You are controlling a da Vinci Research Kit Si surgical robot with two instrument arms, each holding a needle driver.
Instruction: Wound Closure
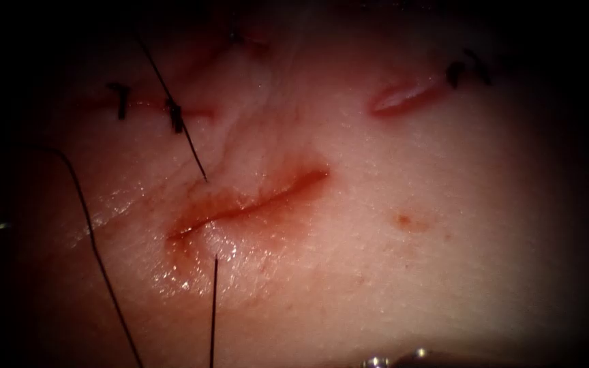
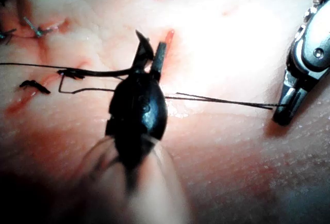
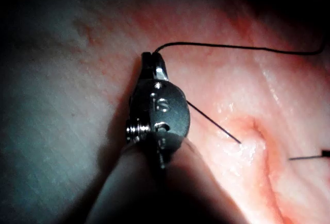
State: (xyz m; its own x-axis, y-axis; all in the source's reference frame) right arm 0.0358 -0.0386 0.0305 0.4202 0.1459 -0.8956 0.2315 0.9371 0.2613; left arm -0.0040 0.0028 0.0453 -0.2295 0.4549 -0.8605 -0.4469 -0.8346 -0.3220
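Gripping the thread (image 3: 232, 46), the right tool (image 3: 153, 62) has its fingers clamped; left tool (image 2: 149, 59) fingers stand narrowly parted, holding the needle. Thread crosses the cut (image 1: 253, 204). Advise steady, even tension.

— Where does the light fall?
— In the endoscope view it pools on the middle of the tissue (image 1: 390, 272), with small wet glints.
— And around that?
— It fades outward, and the edges and corners go black.
— The wrist views?
— The left one is strongly lit, glaring in places. The right one is dimmer, with part of the surface in shadow.
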